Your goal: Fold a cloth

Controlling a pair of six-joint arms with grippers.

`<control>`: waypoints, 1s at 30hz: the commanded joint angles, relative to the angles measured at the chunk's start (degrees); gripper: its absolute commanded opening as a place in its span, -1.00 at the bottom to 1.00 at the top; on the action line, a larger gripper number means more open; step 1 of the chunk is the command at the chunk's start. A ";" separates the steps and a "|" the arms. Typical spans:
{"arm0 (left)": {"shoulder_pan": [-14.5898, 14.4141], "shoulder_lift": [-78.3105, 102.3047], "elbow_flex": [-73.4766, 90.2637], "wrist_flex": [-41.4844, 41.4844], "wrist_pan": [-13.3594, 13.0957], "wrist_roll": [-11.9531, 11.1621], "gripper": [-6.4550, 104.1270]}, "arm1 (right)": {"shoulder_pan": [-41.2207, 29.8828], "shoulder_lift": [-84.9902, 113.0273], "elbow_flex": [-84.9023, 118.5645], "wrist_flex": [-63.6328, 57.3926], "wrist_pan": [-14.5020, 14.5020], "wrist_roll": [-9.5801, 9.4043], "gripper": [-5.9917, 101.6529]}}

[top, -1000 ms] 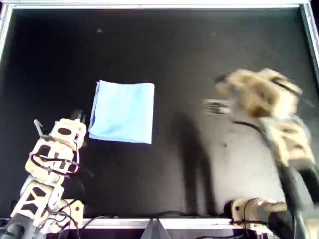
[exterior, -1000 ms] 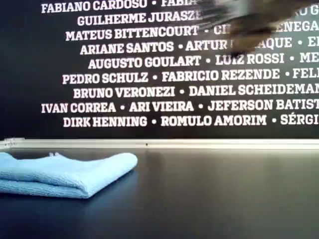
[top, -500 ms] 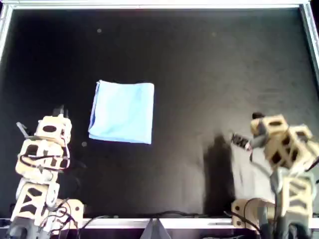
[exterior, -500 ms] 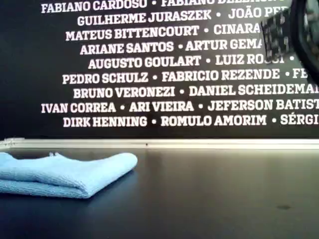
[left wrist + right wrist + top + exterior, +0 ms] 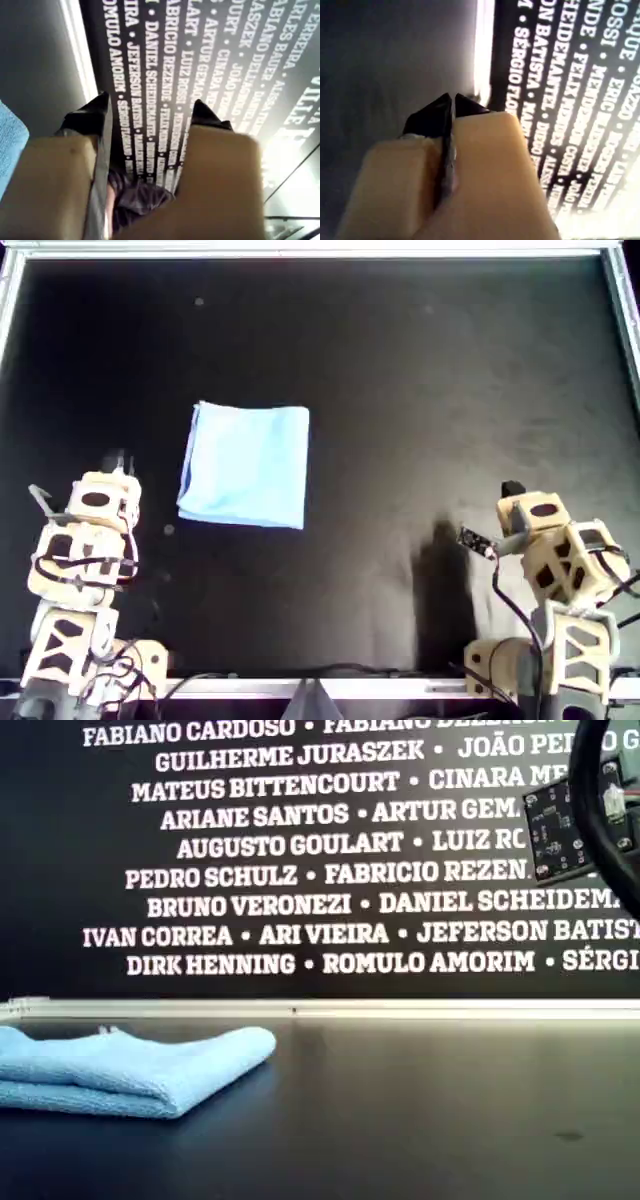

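The cloth (image 5: 245, 466) lies on the black tabletop (image 5: 400, 390) as a compact folded rectangle, left of centre in the overhead view, with layered edges showing in the exterior view. It looks squared up, so I judge the folding itself done or nearly done; this seems to be the retreat step.

My first hand (image 5: 150, 112) has its fingers spread wide apart with nothing between them. A sliver of blue sits at the edge of its wrist view, which suggests it belongs to the arm near the cloth, at the overhead view's lower left, close to the cloth but not touching it.

My second hand (image 5: 452, 100) has its fingertips pressed together with no visible gap, and it holds nothing. It appears to belong to the arm at the overhead view's lower right, well apart from the cloth.

If another fold is wanted, the next move calls for the first hand to come down at a cloth edge and pinch all the layers together. Otherwise both arms need only settle clear of it.
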 commanded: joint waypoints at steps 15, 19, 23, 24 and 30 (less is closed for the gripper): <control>3.87 2.90 -0.62 16.00 0.35 -0.62 -0.26 | -1.05 -0.35 0.79 5.98 -0.70 -0.53 -0.86; 5.54 2.81 -0.62 17.58 0.35 -0.70 -0.26 | -4.39 -0.44 0.79 6.24 -0.79 -0.70 -0.86; 5.54 2.90 -0.70 26.63 0.35 -0.70 -0.26 | -5.45 -0.44 0.79 6.50 -0.79 -0.70 -0.86; 5.54 2.90 -0.88 29.00 0.35 -0.70 -0.26 | -5.45 -0.44 0.79 7.12 -0.79 -0.70 -0.86; 4.75 2.72 -0.62 35.68 0.35 -0.70 -0.26 | -6.94 -2.55 0.79 12.22 -0.70 -0.79 -0.86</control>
